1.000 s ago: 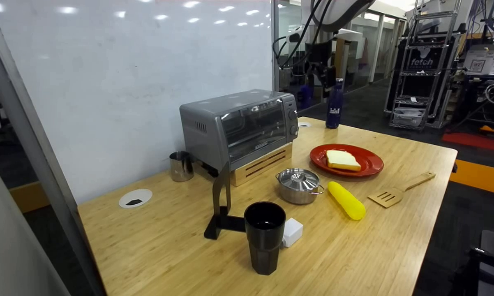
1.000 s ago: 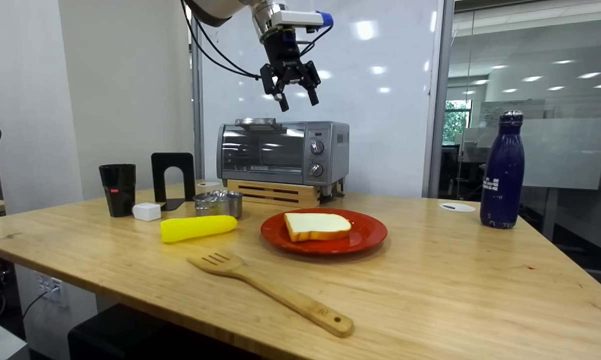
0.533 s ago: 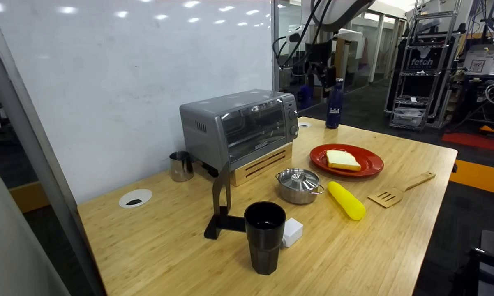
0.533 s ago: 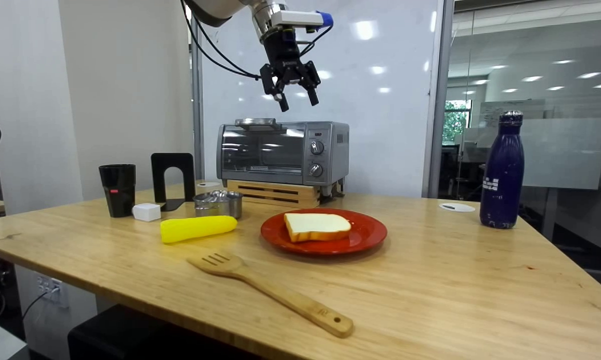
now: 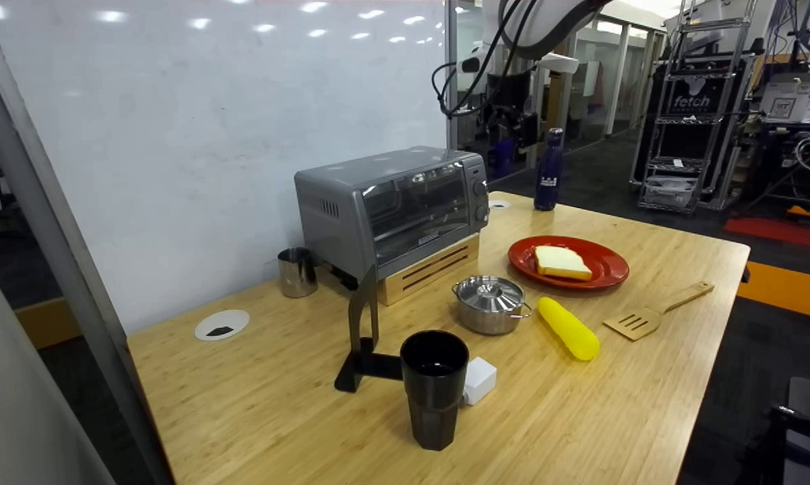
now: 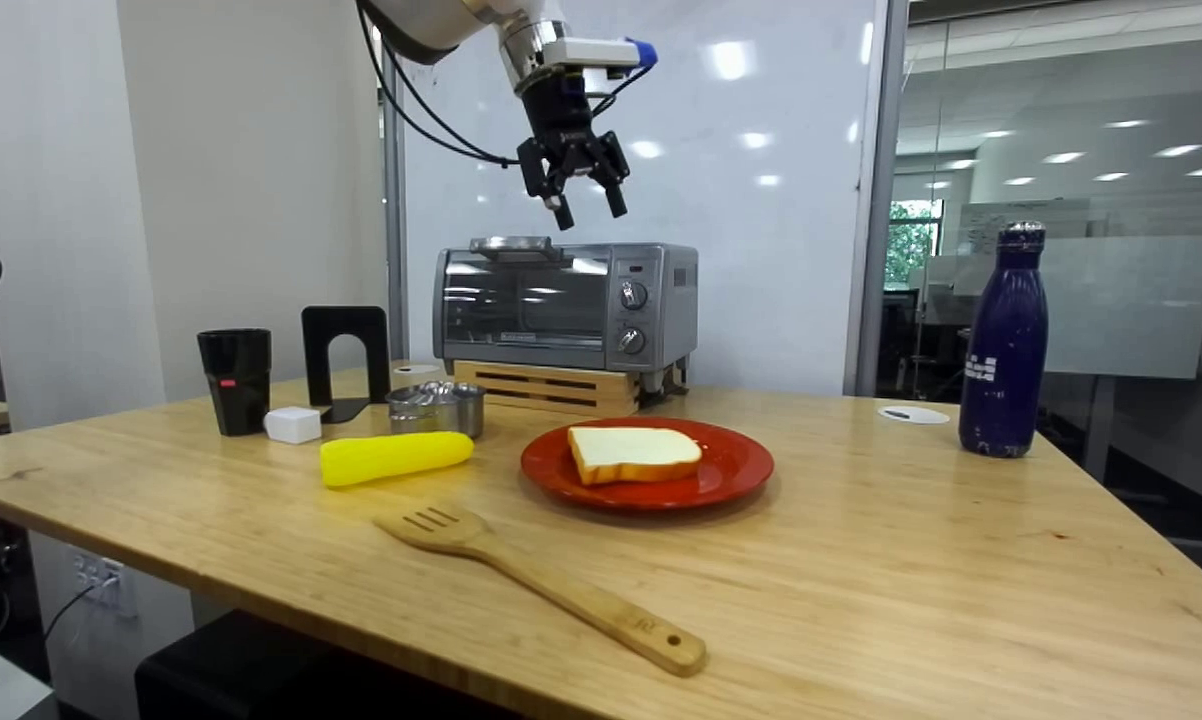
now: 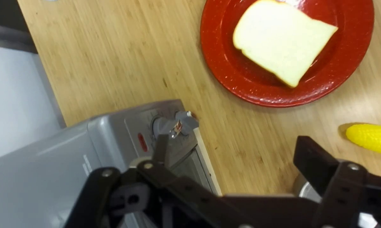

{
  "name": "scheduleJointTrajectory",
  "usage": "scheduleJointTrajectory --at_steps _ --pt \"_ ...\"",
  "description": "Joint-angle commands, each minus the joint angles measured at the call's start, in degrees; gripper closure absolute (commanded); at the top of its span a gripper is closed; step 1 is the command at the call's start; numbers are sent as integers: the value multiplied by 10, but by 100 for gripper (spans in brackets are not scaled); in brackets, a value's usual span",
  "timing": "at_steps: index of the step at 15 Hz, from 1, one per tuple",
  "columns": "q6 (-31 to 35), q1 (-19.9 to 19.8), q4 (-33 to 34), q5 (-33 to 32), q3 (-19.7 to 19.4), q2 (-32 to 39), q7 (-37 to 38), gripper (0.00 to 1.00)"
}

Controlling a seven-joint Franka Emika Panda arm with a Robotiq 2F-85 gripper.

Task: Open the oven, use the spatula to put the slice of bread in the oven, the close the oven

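Note:
The grey oven [image 6: 521, 310] stands with its glass door closed in both exterior views; its top and knobs fill the lower left of the wrist view. Above it in the air, my gripper [image 6: 590, 213] points down with its fingers spread and nothing between them. In the wrist view the gripper [image 7: 233, 149] straddles the oven's front edge and bare wood far below. A pale slice of bread [image 7: 279, 41] lies flat on a red plate [image 7: 216, 63] in front of the oven. The wooden spatula [image 6: 561, 588] rests on the table, its handle toward the near edge, outside the wrist view.
A lidded steel pot [image 5: 490, 310] and a yellow corn-like object [image 5: 569, 329] lie between oven and spatula. Further along are a black cup [image 5: 434, 391], a white block [image 5: 480, 380] and a black bookend [image 6: 346, 330]. A blue bottle [image 6: 1004, 350] stands at the opposite end.
My gripper has shifted slightly toward the wall behind the oven, still with its fingers spread. Nothing on the table has moved.

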Motion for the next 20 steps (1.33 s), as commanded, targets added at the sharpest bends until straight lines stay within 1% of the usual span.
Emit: scheduleJointTrajectory --at_steps 1,7,10,15,18,20 --pt "12 10 71 -11 20 60 -56 0" --pt "-23 57 177 -45 33 143 -118 0" --pt "-44 82 216 -52 39 164 -139 0" --pt "-56 117 221 -52 49 159 -166 0" --pt "-51 132 201 -63 44 141 -154 0" --pt "-49 135 187 -70 41 128 -144 0"
